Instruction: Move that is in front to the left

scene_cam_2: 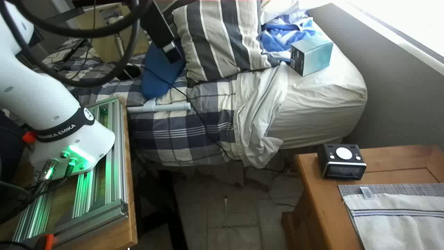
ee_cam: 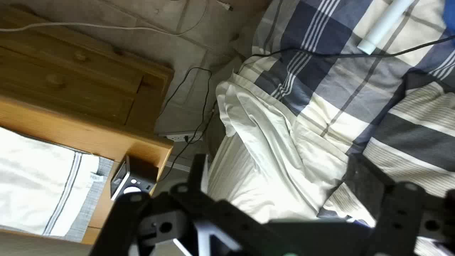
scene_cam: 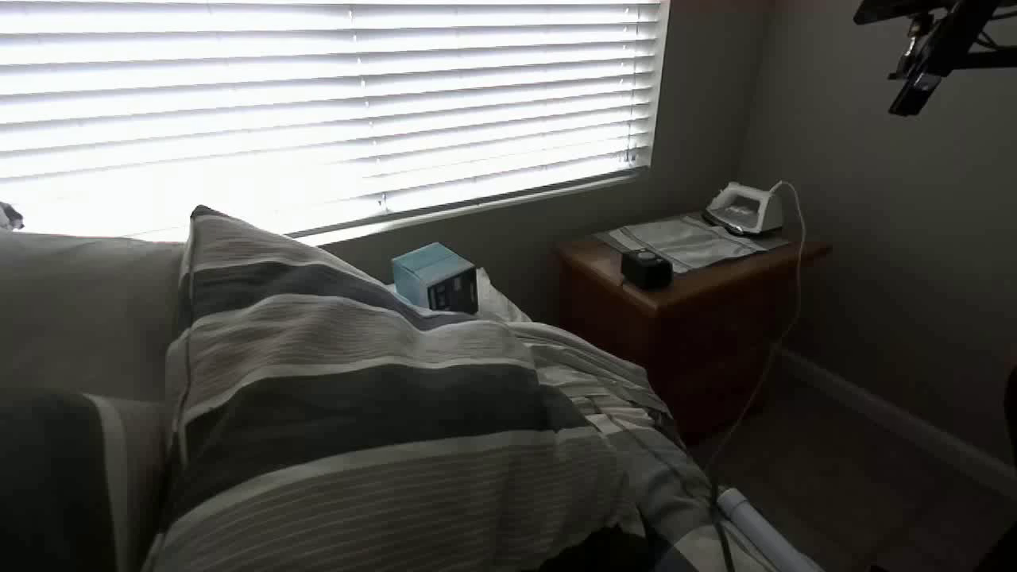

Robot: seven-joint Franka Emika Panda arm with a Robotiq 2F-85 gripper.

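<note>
Likely target, teal box [scene_cam_2: 312, 57], on bed [scene_cam_2: 322, 111] at two o'clock in exterior view. Gripper [ee_cam: 279, 174] spread wide, empty, in wrist view. Leftward move seemingly not begun; grasp, lift, placing remain.

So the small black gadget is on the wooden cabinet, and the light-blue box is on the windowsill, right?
Not quite: the light-blue box isn't there; an exterior view shows it on the bed. The small black gadget is on the wooden cabinet, as you say.
</note>
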